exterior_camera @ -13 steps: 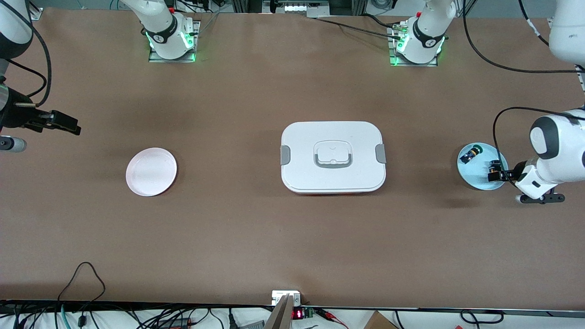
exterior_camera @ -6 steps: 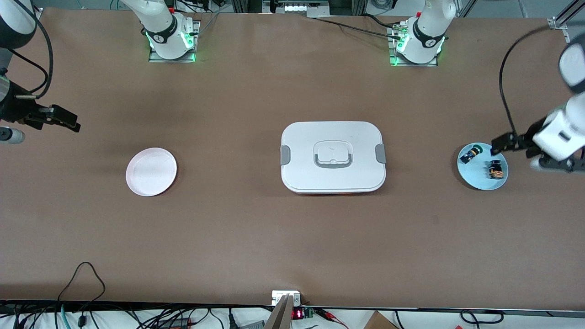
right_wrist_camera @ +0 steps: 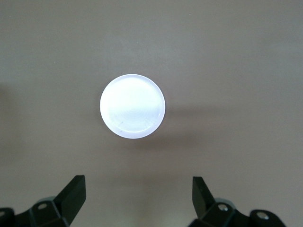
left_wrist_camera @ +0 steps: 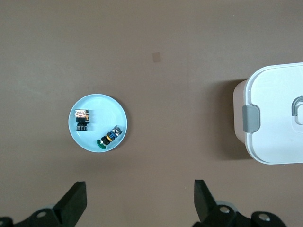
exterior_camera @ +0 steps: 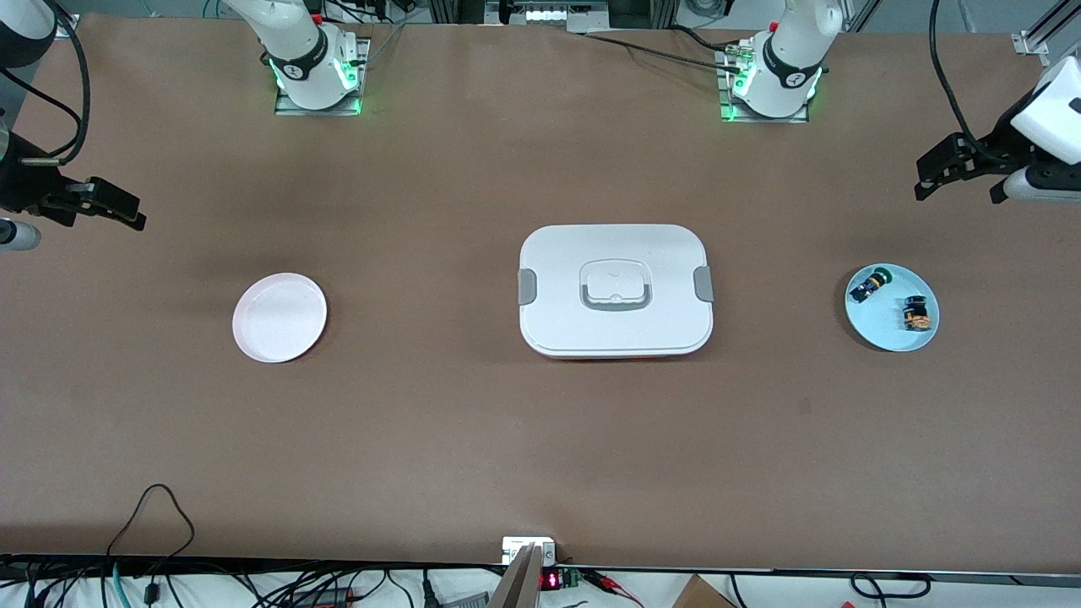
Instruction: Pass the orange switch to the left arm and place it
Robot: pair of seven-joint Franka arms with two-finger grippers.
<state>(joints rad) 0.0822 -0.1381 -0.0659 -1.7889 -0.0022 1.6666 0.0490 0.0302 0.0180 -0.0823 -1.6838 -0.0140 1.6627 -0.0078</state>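
The orange switch (exterior_camera: pixel 915 314) lies on a light blue plate (exterior_camera: pixel 888 336) at the left arm's end of the table, beside a green-capped switch (exterior_camera: pixel 870 285). The left wrist view shows the same orange switch (left_wrist_camera: pixel 82 118) on the plate (left_wrist_camera: pixel 102 111). My left gripper (exterior_camera: pixel 927 176) hangs open and empty above bare table, clear of the plate; its fingers frame bare table (left_wrist_camera: pixel 139 191). The white box (exterior_camera: pixel 615 291) sits mid-table. My right gripper (exterior_camera: pixel 131 217) is open and empty at the right arm's end, its fingers (right_wrist_camera: pixel 138 185) wide apart.
An empty pale round plate (exterior_camera: pixel 279 317) lies toward the right arm's end, seen from above in the right wrist view (right_wrist_camera: pixel 132 106). The box's latched end (left_wrist_camera: pixel 277 118) shows in the left wrist view. Cables and a small device line the table's front edge.
My left gripper has drawn away from just over the blue plate, toward the bases' side, leaving both switches on the plate. My right gripper has drifted slightly the same way.
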